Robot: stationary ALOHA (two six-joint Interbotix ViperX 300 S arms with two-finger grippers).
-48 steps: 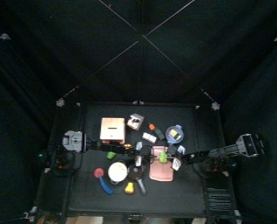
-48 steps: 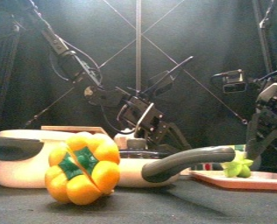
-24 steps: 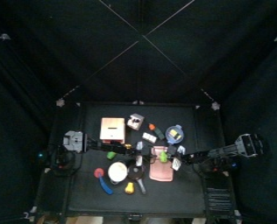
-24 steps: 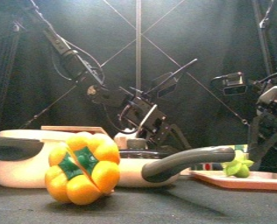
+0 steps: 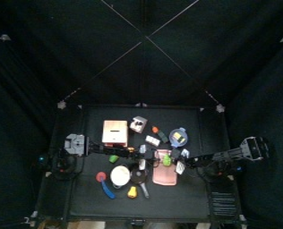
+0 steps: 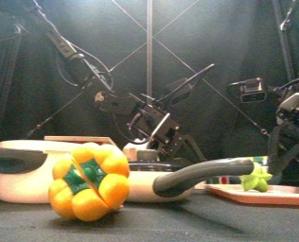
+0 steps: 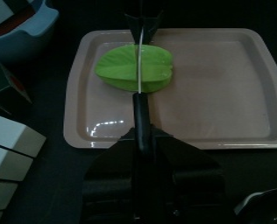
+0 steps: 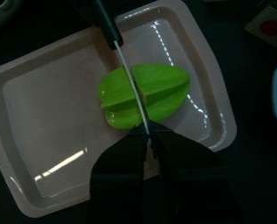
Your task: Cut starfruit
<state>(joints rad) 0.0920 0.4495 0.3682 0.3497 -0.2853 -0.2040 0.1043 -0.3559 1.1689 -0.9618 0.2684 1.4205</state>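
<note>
Starfruit (image 7: 136,68) lies toward the board's back end, seemingly clear of rims.

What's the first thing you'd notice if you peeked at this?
A big yellow toy pepper sits right up front, beside a cream pot. On the pink board lies the green starfruit, with a knife blade running across its middle.

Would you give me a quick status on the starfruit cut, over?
Left gripper holds knife across starfruit on pink board. Right gripper at fruit's edge. Nothing blocking the blade.
</note>
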